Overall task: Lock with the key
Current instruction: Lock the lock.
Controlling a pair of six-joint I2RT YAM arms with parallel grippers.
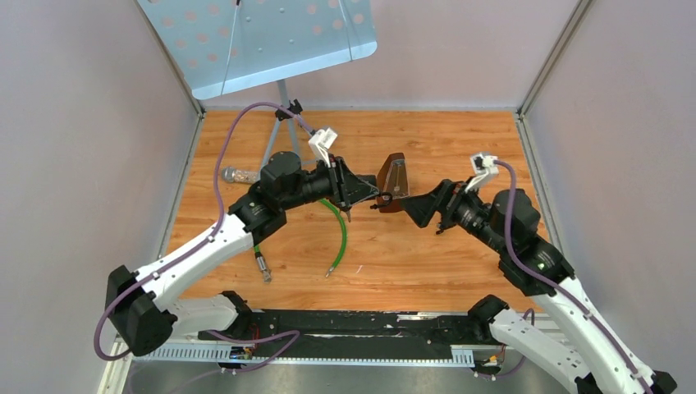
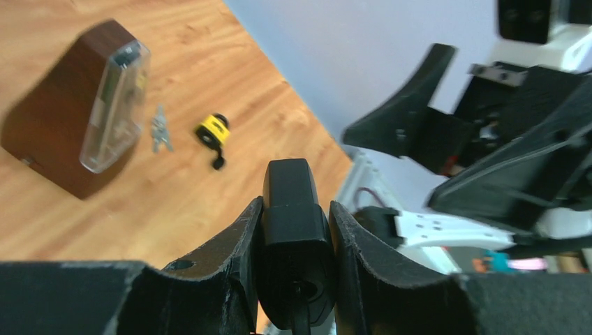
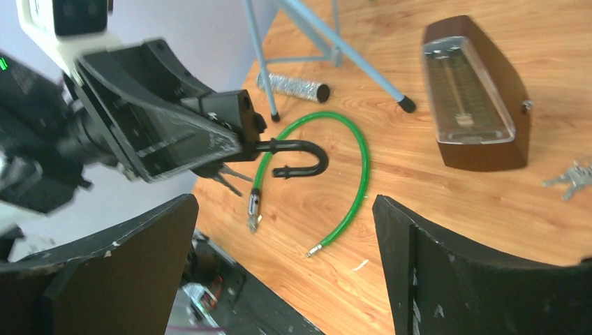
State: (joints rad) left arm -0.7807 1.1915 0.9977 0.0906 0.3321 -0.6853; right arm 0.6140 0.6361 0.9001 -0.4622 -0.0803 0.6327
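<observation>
The left gripper (image 2: 296, 206) pinches the black padlock (image 3: 232, 116) above the worktop's middle, its shackle open and pointing at the right gripper (image 3: 285, 204), whose fingers are spread wide and hold nothing. The keys (image 2: 160, 133) lie just beside the metronome (image 3: 475, 91).

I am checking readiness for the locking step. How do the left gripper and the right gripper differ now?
The left gripper is shut on the black padlock; the right gripper is open and empty. The left gripper points to the robot's right; the right gripper points to its left. Both hang above the table, facing each other.
</observation>
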